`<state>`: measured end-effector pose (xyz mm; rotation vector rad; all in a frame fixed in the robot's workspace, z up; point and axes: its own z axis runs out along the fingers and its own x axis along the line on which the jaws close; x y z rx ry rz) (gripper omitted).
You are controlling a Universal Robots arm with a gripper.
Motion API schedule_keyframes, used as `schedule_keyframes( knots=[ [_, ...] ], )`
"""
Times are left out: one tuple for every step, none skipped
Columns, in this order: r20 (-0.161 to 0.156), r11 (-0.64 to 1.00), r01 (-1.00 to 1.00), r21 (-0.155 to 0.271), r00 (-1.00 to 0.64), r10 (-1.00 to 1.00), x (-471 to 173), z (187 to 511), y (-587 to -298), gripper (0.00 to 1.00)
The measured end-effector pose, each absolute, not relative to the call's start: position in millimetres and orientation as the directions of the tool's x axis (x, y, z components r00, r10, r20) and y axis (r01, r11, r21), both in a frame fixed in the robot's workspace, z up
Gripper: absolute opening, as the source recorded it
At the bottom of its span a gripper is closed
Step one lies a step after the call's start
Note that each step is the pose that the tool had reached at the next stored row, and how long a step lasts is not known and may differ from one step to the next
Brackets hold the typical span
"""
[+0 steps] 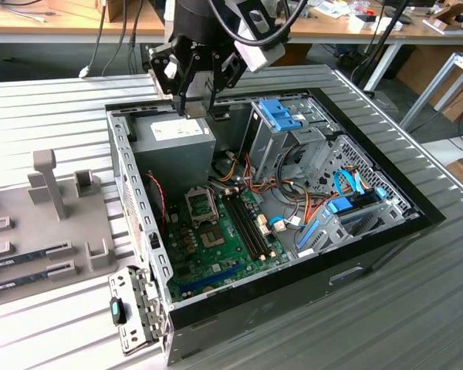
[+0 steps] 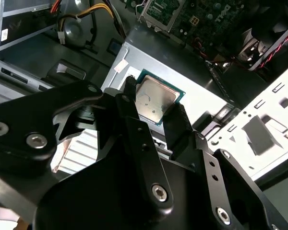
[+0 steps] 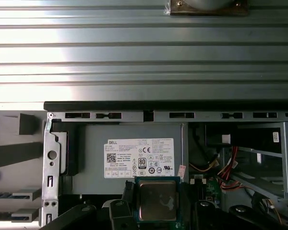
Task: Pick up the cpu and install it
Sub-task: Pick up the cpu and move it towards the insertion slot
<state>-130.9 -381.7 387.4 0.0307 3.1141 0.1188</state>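
Observation:
The cpu (image 2: 153, 100) is a thin square chip with a silver-grey top and a green rim. My gripper (image 2: 155, 101) is shut on it, with one black finger (image 2: 134, 120) on each opposite edge. In the first wrist view the cpu (image 3: 157, 200) hangs over the grey power supply (image 3: 134, 143) at the back of the open computer case. In the exterior view my gripper (image 1: 197, 112) hovers just above that power supply (image 1: 174, 135). The motherboard's socket (image 1: 213, 235) lies lower in the case, its metal frame (image 1: 201, 202) raised open.
Dark memory slots (image 1: 247, 223) run beside the socket. A drive cage with blue latches (image 1: 282, 116) and bundles of coloured cables (image 1: 293, 200) fill the case's right side. At the exterior view's left, a grey fixture tray (image 1: 54, 231) holds memory sticks (image 1: 31, 262). The case walls (image 1: 127, 193) stand tall.

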Motion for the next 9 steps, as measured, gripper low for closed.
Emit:
schedule_keyframes(
  knots=[
    [-0.024, 0.997, 0.019, 0.076, -0.999, 0.021, -129.9, 387.4, -381.7, 0.47],
    [-0.024, 0.997, 0.019, 0.076, -0.999, 0.021, -128.4, 387.4, -381.7, 0.47],
    [-0.024, 0.997, 0.019, 0.076, -0.999, 0.021, -127.4, 387.4, -381.7, 0.47],
    [-0.024, 0.997, 0.019, 0.076, -0.999, 0.021, -126.1, 387.4, -381.7, 0.47],
    [-0.024, 0.997, 0.019, 0.076, -0.999, 0.021, -125.2, 387.3, -381.7, 0.47],
    [-0.024, 0.997, 0.019, 0.076, -0.999, 0.021, -123.4, 387.4, -381.7, 0.47],
    [-0.024, 0.997, 0.019, 0.076, -0.999, 0.021, -121.9, 387.4, -381.7, 0.47],
    [-0.024, 0.997, 0.019, 0.076, -0.999, 0.021, -120.9, 387.3, -381.8, 0.47],
    [-0.024, 0.997, 0.019, 0.076, -0.999, 0.021, -120.4, 387.3, -381.8, 0.47]
  ],
)
